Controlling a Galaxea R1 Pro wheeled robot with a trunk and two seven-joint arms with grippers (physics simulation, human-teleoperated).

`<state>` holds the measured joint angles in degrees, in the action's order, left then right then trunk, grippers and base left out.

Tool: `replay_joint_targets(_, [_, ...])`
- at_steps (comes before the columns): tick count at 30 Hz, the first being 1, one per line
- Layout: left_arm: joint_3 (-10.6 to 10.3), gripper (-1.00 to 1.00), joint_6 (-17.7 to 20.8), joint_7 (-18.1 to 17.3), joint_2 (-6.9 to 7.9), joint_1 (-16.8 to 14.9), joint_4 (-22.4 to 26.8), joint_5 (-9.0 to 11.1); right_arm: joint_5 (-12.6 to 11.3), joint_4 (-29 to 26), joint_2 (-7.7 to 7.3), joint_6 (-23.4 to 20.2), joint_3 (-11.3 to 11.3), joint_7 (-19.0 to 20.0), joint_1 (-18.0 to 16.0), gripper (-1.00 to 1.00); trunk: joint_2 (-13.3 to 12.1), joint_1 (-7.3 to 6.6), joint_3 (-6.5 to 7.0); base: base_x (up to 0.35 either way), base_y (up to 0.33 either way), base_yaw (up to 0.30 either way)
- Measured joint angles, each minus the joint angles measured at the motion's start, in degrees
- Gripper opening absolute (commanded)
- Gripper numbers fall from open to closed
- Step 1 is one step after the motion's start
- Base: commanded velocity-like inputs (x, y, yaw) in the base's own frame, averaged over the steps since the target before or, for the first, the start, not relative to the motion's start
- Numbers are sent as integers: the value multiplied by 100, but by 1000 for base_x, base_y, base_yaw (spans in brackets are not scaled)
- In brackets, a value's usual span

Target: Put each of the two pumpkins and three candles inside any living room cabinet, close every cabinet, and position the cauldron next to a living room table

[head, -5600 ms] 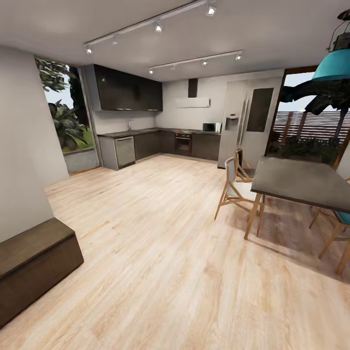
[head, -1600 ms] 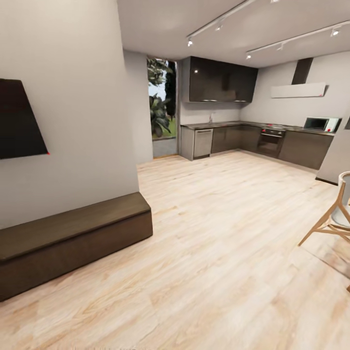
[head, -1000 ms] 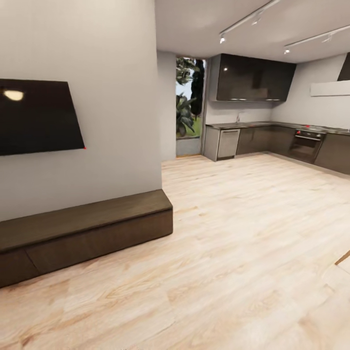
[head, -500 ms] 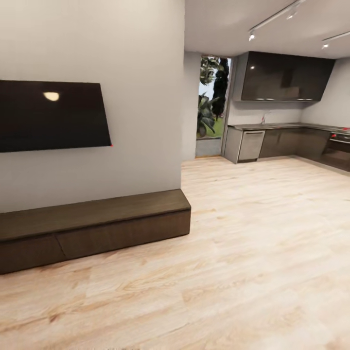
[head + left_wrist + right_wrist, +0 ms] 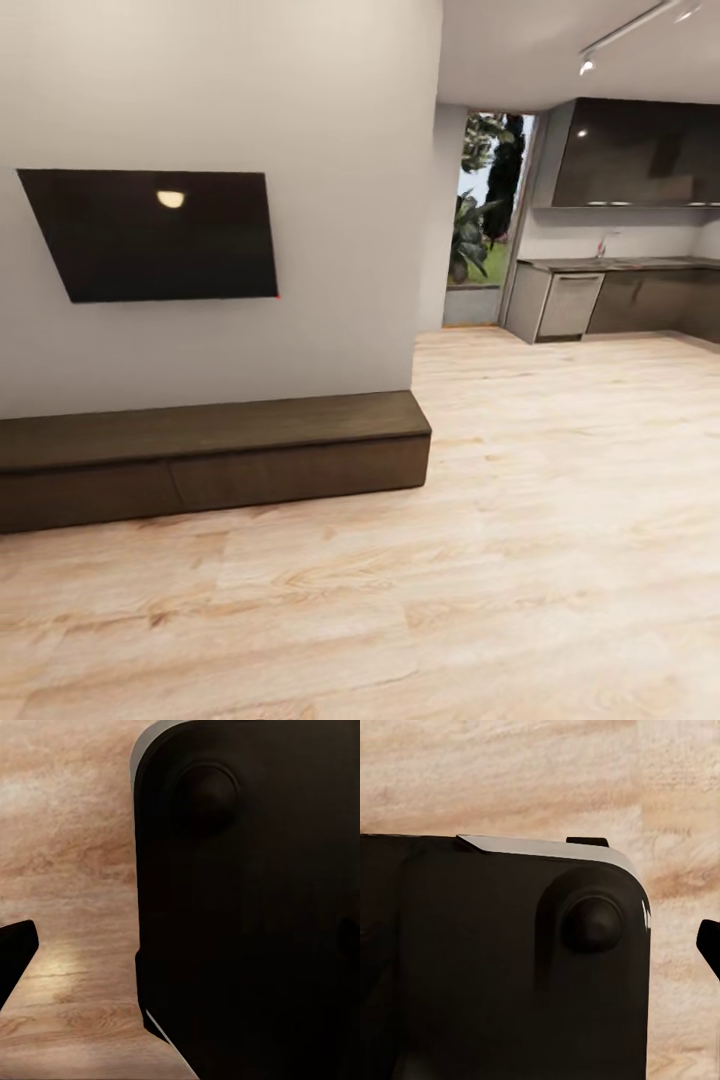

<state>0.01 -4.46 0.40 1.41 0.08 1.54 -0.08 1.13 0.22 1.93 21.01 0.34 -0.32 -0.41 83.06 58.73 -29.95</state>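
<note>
The long, low dark-brown wood cabinet (image 5: pixel 215 455) sits shut at the head view's lower left, under a black wall screen (image 5: pixel 155 235). Both wrist views show dark robot housing above pale wood floor (image 5: pixel 500 560); whether either gripper is spread or pressed together cannot be told.

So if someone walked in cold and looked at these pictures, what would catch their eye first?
Probably the large black flat screen mounted on the pale grey wall, with the long, low dark-brown wood cabinet against that wall directly below, its fronts shut. Past the wall's right end, dark grey kitchen units sit beside a window onto greenery.

Matt dark-brown wood grain covers the low cabinet (image 5: pixel 215 455), set on a pale plank wood floor (image 5: pixel 500 560). The wall screen (image 5: pixel 155 235) is glossy black; the kitchen's upper cupboards (image 5: pixel 635 150) gleam dark.
</note>
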Motion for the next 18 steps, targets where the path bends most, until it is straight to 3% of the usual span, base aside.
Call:
replay_joint_targets(12, [32, 100, -2, -44, -80, 0, 2, 29, 0, 0, 0, 2, 0, 3, 0, 100, 0, 0, 0, 0, 0, 275])
replay_joint_targets(18, [20, 100, 9, -55, -50, -15, 102, 32, -8, 0, 0, 6, 1, 8, 0, 100, 0, -1, 0, 27, 79, 89])
